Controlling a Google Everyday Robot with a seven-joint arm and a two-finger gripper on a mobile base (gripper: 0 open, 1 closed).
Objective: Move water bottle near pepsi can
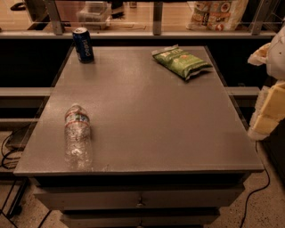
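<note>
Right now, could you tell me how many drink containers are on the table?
2: water bottle lying near-left, pepsi can upright far-left; gripper at the view's right edge.

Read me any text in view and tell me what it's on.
"pepsi": white letters down the side of the can.
Bottle label: too blurred to read.
Green bag: print too blurred to read.
Packages at the back: too blurred to read.
End effector, at the right edge beside the table: no text seen.
</note>
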